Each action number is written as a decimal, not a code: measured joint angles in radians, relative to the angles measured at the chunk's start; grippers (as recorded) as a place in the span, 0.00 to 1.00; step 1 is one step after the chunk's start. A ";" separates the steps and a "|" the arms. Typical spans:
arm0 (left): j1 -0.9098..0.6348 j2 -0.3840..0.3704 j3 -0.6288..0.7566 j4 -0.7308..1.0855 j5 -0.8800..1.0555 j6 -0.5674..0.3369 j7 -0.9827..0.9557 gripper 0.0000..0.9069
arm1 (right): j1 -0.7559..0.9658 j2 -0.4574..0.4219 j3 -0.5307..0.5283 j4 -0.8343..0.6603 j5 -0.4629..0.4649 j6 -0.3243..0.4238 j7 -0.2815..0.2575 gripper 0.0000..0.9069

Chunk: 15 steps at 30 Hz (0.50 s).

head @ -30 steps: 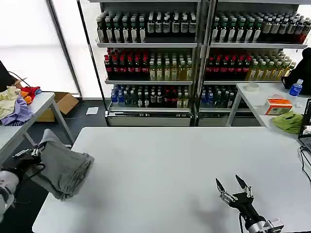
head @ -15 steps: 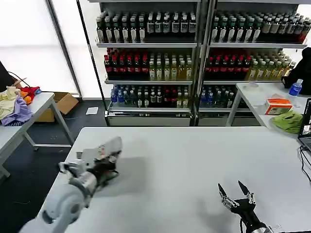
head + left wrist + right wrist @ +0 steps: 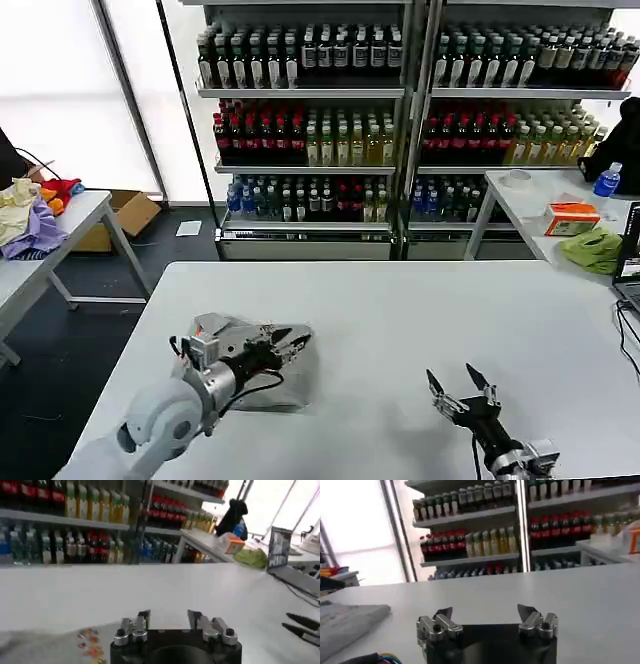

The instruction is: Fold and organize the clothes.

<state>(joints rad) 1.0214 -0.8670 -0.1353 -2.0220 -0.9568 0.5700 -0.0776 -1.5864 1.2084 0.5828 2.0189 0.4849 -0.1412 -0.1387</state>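
No words, brands or numbers can be read anywhere. The labels on the bottles (image 3: 300, 140) filling the shelves are too small to make out, and the colourful print on the grey shirt (image 3: 89, 642) shows no legible letters.

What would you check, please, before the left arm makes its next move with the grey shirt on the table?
1. Grey shirt lies on the white table, not hanging over the near edge: ok.
2. Left gripper is over the shirt, fingers open, holding nothing: ok.
3. Shirt is folded flat and neat: cannot tell, the arm covers much of it.
4. Right gripper is open and well apart from the shirt, near the table's front edge: ok.
5. Table around the shirt is free of other things: ok.
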 measured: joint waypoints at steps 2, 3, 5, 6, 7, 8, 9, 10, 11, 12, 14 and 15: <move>0.009 0.012 -0.047 -0.001 -0.002 -0.006 0.014 1.00 | 0.040 -0.005 -0.051 -0.006 0.016 -0.030 0.020 1.00; 0.015 0.017 -0.071 -0.001 -0.001 -0.009 0.022 1.00 | 0.067 -0.005 -0.081 -0.010 0.028 -0.049 0.035 1.00; 0.026 0.024 -0.124 0.004 0.014 -0.019 0.035 1.00 | 0.116 -0.007 -0.137 -0.018 0.048 -0.086 0.063 1.00; 0.034 0.028 -0.149 0.006 0.022 -0.025 0.042 1.00 | 0.146 -0.008 -0.171 -0.025 0.060 -0.109 0.082 1.00; 0.042 0.030 -0.174 0.010 0.032 -0.031 0.049 1.00 | 0.172 -0.008 -0.202 -0.031 0.072 -0.128 0.099 1.00; 0.051 0.032 -0.201 0.013 0.045 -0.039 0.056 1.00 | 0.199 -0.007 -0.234 -0.038 0.083 -0.149 0.115 1.00; 0.061 0.033 -0.224 0.015 0.058 -0.046 0.063 1.00 | 0.228 -0.006 -0.270 -0.047 0.096 -0.169 0.133 1.00; 0.071 0.033 -0.247 0.016 0.072 -0.054 0.070 1.00 | 0.254 -0.005 -0.301 -0.056 0.107 -0.187 0.149 1.00; 0.084 0.033 -0.271 0.019 0.089 -0.063 0.077 1.00 | 0.281 -0.004 -0.332 -0.065 0.119 -0.204 0.165 1.00; 0.095 0.032 -0.292 0.020 0.104 -0.072 0.082 1.00 | 0.309 -0.002 -0.363 -0.074 0.131 -0.220 0.181 1.00; 0.122 0.027 -0.337 0.021 0.134 -0.089 0.089 1.00 | 0.364 0.002 -0.425 -0.094 0.157 -0.252 0.212 1.00; 0.136 0.024 -0.356 0.021 0.146 -0.097 0.091 1.00 | 0.390 0.005 -0.452 -0.105 0.169 -0.267 0.229 1.00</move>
<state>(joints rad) 1.1570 -0.8431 -0.4914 -2.0009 -0.8108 0.4733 0.0135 -1.1962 1.2134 0.1309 1.9143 0.6538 -0.4079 0.0899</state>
